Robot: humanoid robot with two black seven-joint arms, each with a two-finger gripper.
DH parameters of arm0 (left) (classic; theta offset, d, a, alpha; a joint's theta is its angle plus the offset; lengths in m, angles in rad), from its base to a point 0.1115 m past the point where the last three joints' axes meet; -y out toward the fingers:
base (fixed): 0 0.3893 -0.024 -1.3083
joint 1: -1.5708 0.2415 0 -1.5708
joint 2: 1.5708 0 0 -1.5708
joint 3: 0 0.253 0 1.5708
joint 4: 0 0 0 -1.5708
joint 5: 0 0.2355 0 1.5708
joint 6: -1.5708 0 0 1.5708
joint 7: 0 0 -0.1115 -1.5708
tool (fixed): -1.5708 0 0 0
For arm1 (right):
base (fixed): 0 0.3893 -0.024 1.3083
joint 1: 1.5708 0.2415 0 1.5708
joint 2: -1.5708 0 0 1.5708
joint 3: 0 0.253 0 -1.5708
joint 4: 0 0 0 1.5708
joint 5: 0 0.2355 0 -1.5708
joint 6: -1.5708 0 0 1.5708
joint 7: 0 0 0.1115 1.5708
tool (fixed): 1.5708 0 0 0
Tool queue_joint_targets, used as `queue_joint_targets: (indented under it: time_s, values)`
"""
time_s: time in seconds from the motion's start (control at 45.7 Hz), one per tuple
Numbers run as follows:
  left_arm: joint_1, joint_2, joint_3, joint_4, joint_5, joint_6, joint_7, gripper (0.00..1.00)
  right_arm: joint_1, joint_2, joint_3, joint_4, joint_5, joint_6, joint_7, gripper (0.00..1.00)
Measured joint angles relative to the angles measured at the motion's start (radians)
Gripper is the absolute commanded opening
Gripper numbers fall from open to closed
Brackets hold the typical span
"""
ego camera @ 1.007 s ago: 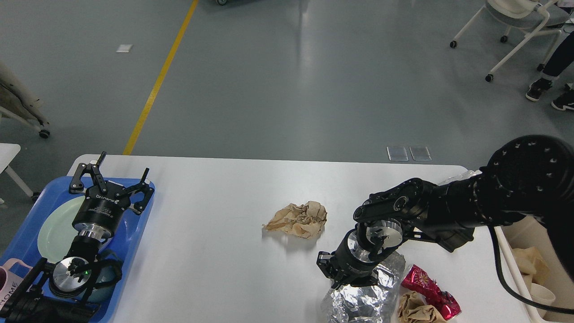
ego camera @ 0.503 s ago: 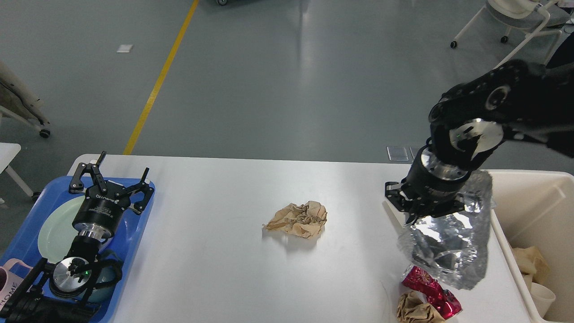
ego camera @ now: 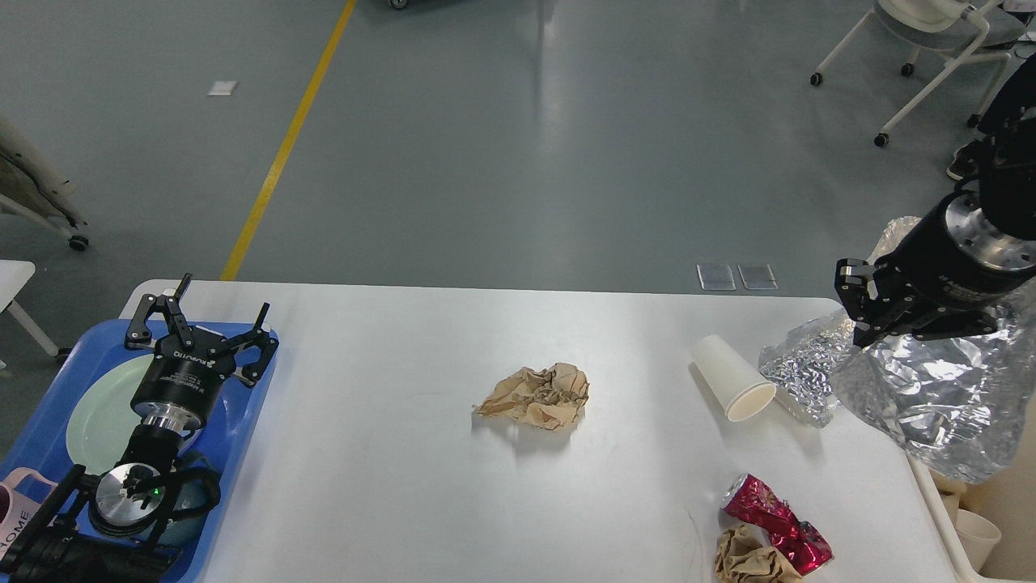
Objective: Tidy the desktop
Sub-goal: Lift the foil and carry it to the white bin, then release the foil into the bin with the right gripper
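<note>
White desktop (ego camera: 388,453) strewn with crumpled paper (ego camera: 536,395).

Right gripper (ego camera: 870,324) clamping foil bag (ego camera: 939,397) above desktop (ego camera: 388,453) edge; paper cup (ego camera: 732,376) lying sideways

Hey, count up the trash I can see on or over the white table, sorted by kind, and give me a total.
Brown paper wads: 2
Paper cups: 1
Foil pieces: 2, one on the table, one held by the right tool
Red wrappers: 1
Total: 6
</note>
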Motion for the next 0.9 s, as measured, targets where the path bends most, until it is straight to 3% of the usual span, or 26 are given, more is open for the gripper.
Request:
queue_joint_targets:
  time_s: [0.197, 0.416, 0.7, 0.898]
  values:
    - [0.000, 0.000, 0.000, 0.000, 0.000, 0.000, 0.000, 0.97, -0.057, -0.127, -0.026, -0.075, -0.038, -0.001, -0.020, 0.00]
    - [0.002, 0.000, 0.000, 0.000, 0.000, 0.000, 0.001, 0.97, -0.268, -0.336, -0.012, -0.329, -0.126, -0.031, -0.034, 0.00]
    - [0.002, 0.000, 0.000, 0.000, 0.000, 0.000, 0.001, 0.97, -0.789, -0.486, 0.272, -0.682, -0.115, -0.304, -0.033, 0.00]
    - [0.001, 0.000, 0.000, 0.000, 0.000, 0.000, 0.000, 0.97, -1.212, -0.440, 0.546, -0.934, -0.113, -0.500, -0.033, 0.00]
